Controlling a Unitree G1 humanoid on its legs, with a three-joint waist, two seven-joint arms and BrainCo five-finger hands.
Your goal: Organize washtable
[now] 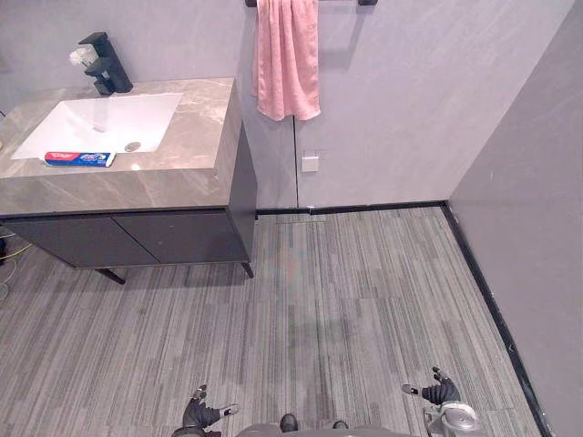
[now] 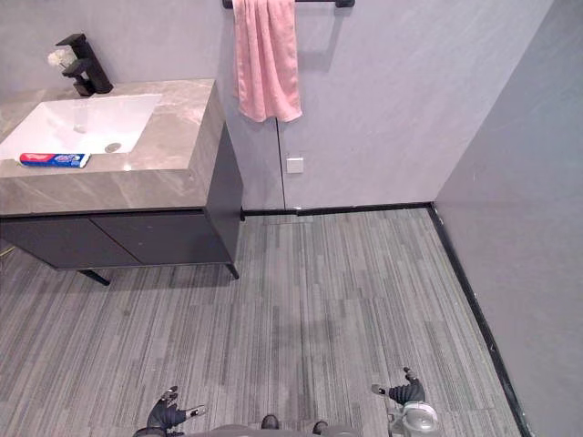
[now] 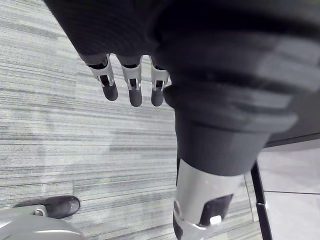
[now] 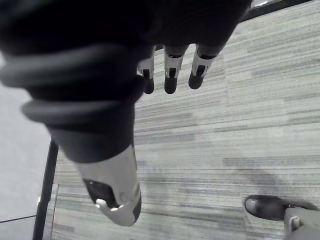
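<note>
Both hands are held low over the striped grey floor, well short of the washtable [image 1: 173, 177]. The left hand [image 1: 202, 411] is seen with its fingers [image 3: 131, 85] straight and relaxed, nothing being grasped. The right hand [image 1: 437, 391] is likewise released, its fingers [image 4: 170, 75] extended over bare floor.

The toothpaste pack [image 1: 80, 158] is found far ahead of the left hand and off to its left. It is laid flat at the near rim of the white basin [image 1: 55, 137], close to the drain. A black faucet [image 1: 105, 64] is set beyond the basin, with 1 small white item [image 1: 80, 57] beside it that cannot be identified. A pink towel [image 1: 285, 59] is hung on the wall far ahead of both hands, nearer the left hand's side.

The task is judged as not yet begun, since nothing is within reach.

2 risks are judged:
- The protruding corner of the dark cabinet [image 1: 137, 238] could be struck by the left hand if the approach is made too straight.
- The pack could be nudged into the basin if it is reached from the front with a flat, pushing contact, because it is placed right at the rim.
</note>
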